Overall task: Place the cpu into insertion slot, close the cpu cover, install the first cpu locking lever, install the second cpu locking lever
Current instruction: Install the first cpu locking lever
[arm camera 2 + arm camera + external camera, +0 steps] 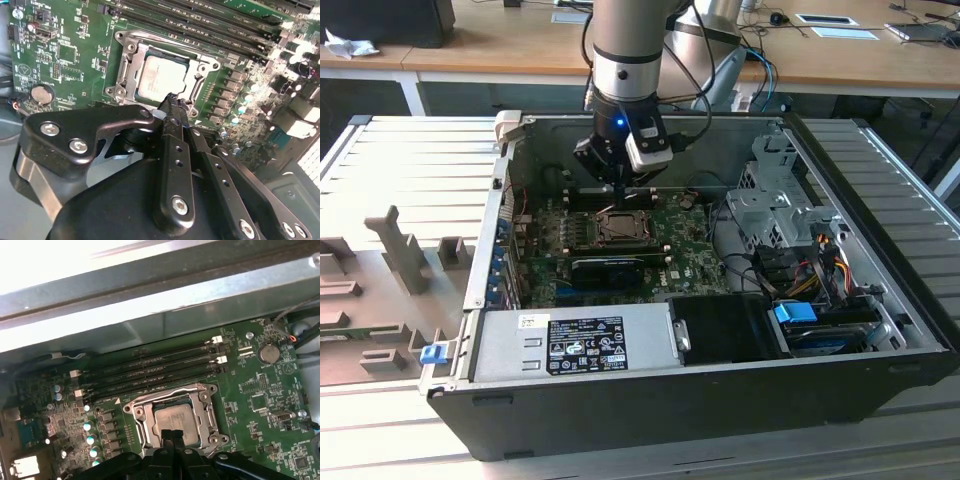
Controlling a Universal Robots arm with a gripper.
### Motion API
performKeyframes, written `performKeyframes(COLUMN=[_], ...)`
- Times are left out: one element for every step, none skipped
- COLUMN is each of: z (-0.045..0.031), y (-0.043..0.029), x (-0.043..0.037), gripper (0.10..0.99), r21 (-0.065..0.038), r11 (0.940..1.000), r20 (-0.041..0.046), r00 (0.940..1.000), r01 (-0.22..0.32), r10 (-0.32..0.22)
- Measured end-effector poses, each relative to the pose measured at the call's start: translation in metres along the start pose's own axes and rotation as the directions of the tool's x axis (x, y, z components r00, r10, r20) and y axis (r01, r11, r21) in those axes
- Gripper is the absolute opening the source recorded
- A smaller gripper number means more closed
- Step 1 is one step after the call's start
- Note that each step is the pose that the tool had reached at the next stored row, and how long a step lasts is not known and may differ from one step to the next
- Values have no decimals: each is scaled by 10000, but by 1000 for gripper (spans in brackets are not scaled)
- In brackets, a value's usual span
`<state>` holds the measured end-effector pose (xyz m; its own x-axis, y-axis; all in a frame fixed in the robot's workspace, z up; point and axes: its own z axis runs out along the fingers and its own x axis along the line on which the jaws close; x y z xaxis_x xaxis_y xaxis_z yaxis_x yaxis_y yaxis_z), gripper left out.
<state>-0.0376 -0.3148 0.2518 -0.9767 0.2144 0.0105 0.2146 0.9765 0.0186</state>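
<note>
hangs upright over the open computer case (pixel 650 405) in the exterior view, with the gripper (pixel 620 188) low inside it, just above the insertion slot (pixel 620 228) on the green motherboard (pixel 692 248). holds both fingers pressed together, tip against tip, with nothing visible between them. in the second wrist view, puts the gripper (pixel 172 99) at one edge of the socket, either hovering over or just touching the metal rim there; hard to say which from this angle. finds the cpu (pixel 161 77) seated flat in the slot, pale silvery face up, framed by the square window of the cpu cover (pixel 129 70), apparently lying down around it. in the first wrist view, shows the same: the cpu (pixel 174 420) inside the cpu cover (pixel 206 412), and the gripper (pixel 172 432) at its edge. sits beside a row of long memory slots (pixel 160 367), with a round coin battery (pixel 269 353) well apart on the board. in the exterior view, places a long black expansion card (pixel 610 268) between the socket and the power supply (pixel 580 340).
</note>
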Motion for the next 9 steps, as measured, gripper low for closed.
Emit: performKeyframes(z=[0, 0, 5, 6, 6, 6, 6, 6, 8], y=[0, 0, 0, -1, -1, -1, 0, 0, 0], x=[0, 0, 0, 1, 1, 2, 1, 2, 1], gripper=[106, 106, 106, 106, 106, 106, 106, 106, 106], r21=[2, 4, -3, -28, -73, -115, -151, -178, -185], r11=[9998, 9992, 9982, 9978, 9974, 9969, 9961, 9946, 9932], r20=[-2, -4, 1, 5, 11, 32, 61, 107, 141], r00=[9998, 9992, 9982, 9978, 9974, 9969, 9962, 9947, 9933], r01=[207, 397, 603, 662, 718, 784, 873, 1021, 1151], r10=[-207, -397, -603, -662, -718, -784, -872, -1019, -1149])
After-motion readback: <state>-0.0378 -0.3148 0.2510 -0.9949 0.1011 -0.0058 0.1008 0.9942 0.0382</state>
